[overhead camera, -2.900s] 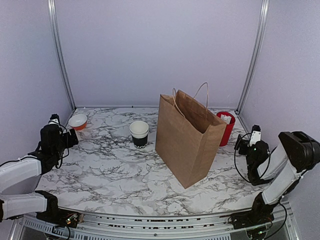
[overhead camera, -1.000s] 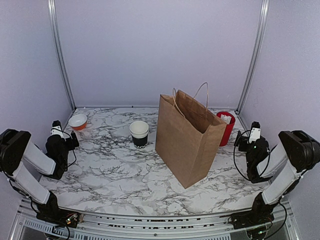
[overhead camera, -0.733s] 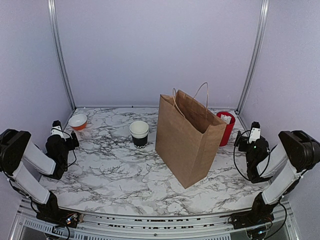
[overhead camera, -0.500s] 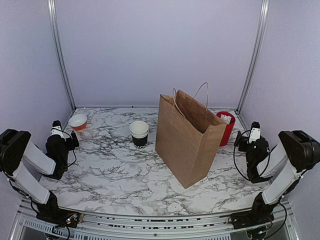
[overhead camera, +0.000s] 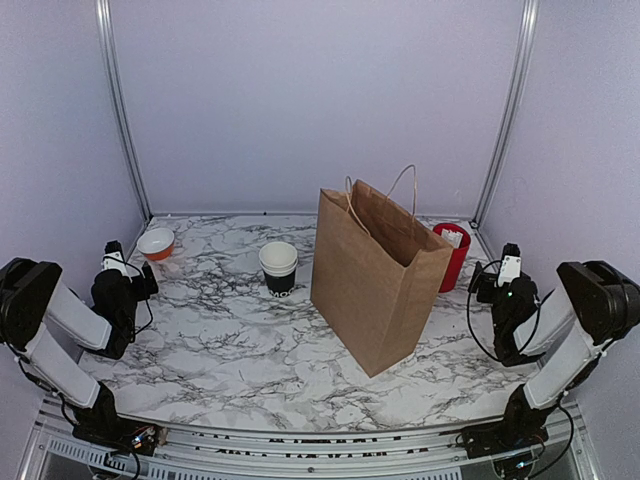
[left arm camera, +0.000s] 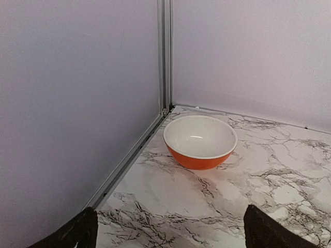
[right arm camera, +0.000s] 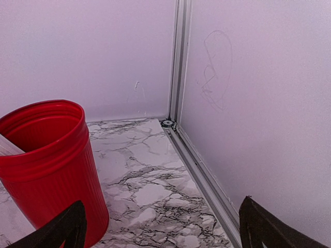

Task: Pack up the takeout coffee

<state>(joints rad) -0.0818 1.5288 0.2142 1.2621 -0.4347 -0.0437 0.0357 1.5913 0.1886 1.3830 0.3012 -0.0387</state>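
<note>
The takeout coffee, a lidless black cup (overhead camera: 278, 268) with a white rim, stands left of the upright brown paper bag (overhead camera: 375, 275), whose top is open. My left gripper (overhead camera: 140, 280) rests low at the table's left edge, open and empty, facing the orange bowl (left arm camera: 200, 142); in the left wrist view the gripper (left arm camera: 173, 237) holds nothing. My right gripper (overhead camera: 484, 284) sits at the right edge, open and empty. In the right wrist view the gripper (right arm camera: 165, 232) points at the back right corner beside the red cylinder (right arm camera: 49, 165).
The orange bowl (overhead camera: 156, 243) is at the back left corner. The red cylinder (overhead camera: 452, 255) stands behind the bag's right side with something white in it. Walls and aluminium posts close the table on three sides.
Since the earliest frame the left arm has folded up, its gripper staying near the bowl. Over the last second nothing has moved.
</note>
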